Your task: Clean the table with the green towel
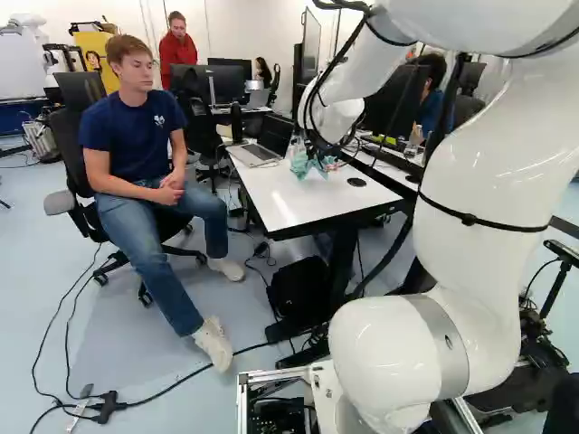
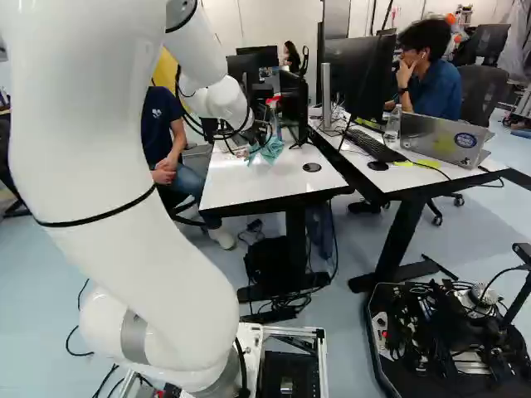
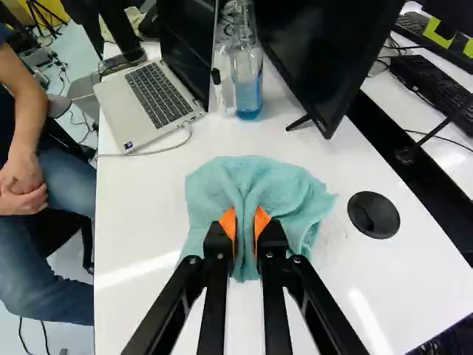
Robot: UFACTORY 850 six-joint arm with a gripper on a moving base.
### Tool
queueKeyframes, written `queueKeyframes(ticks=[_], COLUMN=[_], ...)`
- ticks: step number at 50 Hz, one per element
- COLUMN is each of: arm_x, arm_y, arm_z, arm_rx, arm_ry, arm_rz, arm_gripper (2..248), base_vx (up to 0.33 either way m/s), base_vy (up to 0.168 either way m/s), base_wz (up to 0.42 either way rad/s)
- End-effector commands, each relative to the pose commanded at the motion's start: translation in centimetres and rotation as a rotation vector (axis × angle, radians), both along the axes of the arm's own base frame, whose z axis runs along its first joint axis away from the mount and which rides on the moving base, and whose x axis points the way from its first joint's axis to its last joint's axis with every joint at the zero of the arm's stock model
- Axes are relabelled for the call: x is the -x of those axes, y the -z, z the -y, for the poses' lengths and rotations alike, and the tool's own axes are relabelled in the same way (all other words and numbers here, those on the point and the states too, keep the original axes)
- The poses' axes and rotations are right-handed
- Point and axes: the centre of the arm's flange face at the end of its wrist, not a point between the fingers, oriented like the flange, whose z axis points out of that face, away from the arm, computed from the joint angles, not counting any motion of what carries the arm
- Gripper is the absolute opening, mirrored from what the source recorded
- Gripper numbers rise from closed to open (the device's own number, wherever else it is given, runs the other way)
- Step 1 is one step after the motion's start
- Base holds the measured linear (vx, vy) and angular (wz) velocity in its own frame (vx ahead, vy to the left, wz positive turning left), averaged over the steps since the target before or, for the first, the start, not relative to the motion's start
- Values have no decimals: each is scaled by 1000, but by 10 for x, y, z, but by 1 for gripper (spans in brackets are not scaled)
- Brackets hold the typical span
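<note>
At the far end of the arm in the left base view, the gripper (image 1: 317,158) is partly hidden by cables, with the green towel (image 1: 309,166) hanging from it above the white table (image 1: 282,201). In the wrist view the gripper (image 3: 245,228) is shut on a pinched fold of the bunched, pale green towel (image 3: 284,188), orange pads on both sides. The cloth spreads ahead and to both sides above the tabletop. Faint dark smudges (image 3: 336,228) show on the table beside the towel, toward the round black cable cover (image 3: 373,214).
Ahead of the gripper stand an open laptop (image 3: 151,96), a spray bottle with blue liquid (image 3: 247,74) and a monitor (image 3: 325,52). A seated person is close to the table's side. A second desk (image 2: 415,170) adjoins it, with a keyboard and laptop.
</note>
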Motion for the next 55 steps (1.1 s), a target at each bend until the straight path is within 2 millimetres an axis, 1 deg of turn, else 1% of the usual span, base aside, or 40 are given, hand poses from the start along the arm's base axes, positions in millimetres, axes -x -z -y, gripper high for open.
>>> queueKeyframes(ticks=[44,55], arm_x=[35,37], arm_y=[0,0], arm_z=[65,72], arm_rx=[-1,-1], arm_ry=[136,149], arm_rz=[-4,-4], arm_gripper=[48,48], base_vx=[0,0], base_vy=[0,0], base_wz=[0,0])
